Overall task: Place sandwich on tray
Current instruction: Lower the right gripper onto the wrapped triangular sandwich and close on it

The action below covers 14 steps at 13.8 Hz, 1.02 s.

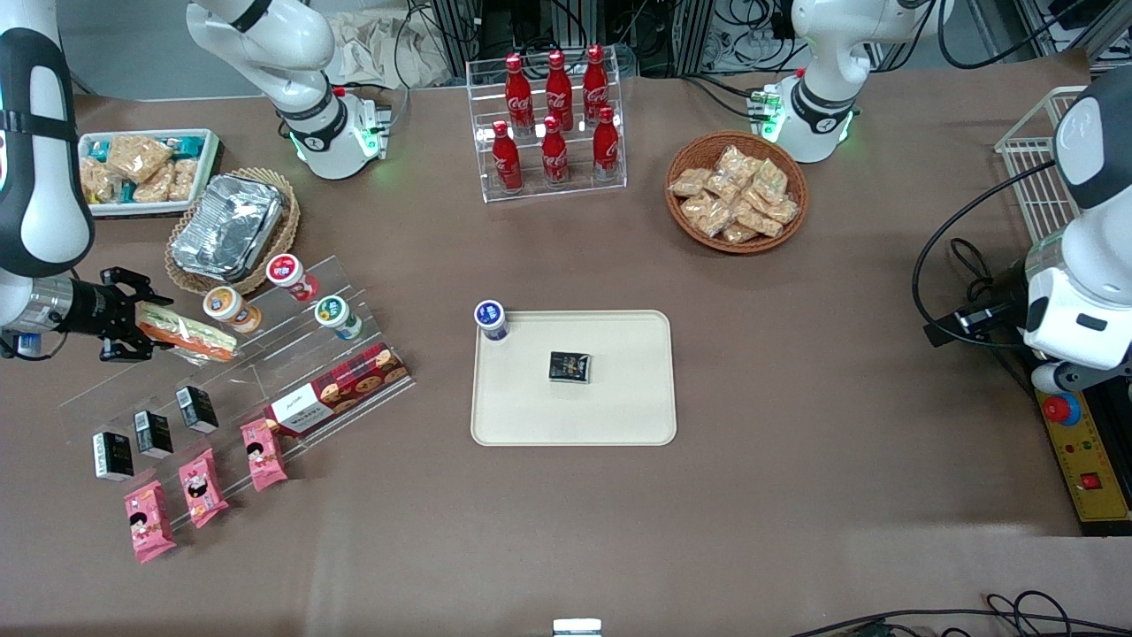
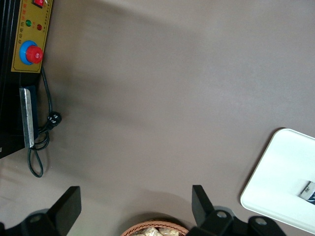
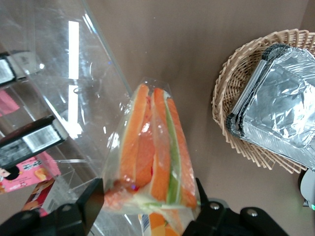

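Note:
The sandwich (image 1: 187, 333) is a clear-wrapped wedge of white bread with orange and green layers. It lies over the upper step of a clear acrylic stand, toward the working arm's end of the table. My right gripper (image 1: 134, 328) is closing on its wide end. In the right wrist view the black fingers (image 3: 91, 199) stand on both sides of the sandwich (image 3: 152, 157), with the gripper (image 3: 146, 199) around it. The cream tray (image 1: 619, 409) lies flat at the table's middle, well away from the gripper. It holds a small black packet (image 1: 569, 366) and a blue-lidded cup (image 1: 490, 318). Its corner shows in the left wrist view (image 2: 280, 172).
The acrylic stand (image 1: 265, 372) carries small cups, a cookie box (image 1: 340, 387), black packets and pink packets (image 1: 202, 487). A wicker basket with a foil container (image 1: 228, 226) (image 3: 278, 115) sits beside the sandwich. A snack tray (image 1: 146, 168), cola rack (image 1: 553, 124) and cracker basket (image 1: 737, 192) stand farther away.

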Tool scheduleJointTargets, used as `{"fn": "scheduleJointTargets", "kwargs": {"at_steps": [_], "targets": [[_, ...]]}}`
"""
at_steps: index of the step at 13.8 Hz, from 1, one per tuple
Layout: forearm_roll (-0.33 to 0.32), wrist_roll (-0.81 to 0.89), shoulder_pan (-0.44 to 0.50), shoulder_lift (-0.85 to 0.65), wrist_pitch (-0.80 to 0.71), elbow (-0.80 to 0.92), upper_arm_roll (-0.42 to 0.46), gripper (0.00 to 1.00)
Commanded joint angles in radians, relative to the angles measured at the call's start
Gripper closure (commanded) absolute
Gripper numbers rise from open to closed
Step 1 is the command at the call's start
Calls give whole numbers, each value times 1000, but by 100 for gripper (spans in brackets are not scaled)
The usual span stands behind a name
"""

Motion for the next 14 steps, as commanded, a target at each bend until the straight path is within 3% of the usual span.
{"fn": "scheduleJointTargets", "kwargs": {"at_steps": [1,10,12,14], "targets": [[27,-9,-17,-43,33,-51,5,26],[29,-60,-40,-34,75,-49,6,26],[33,-61,-41,-34,76,-51,6,32],[65,-71,-41,-34,81,-49,2,53]]}}
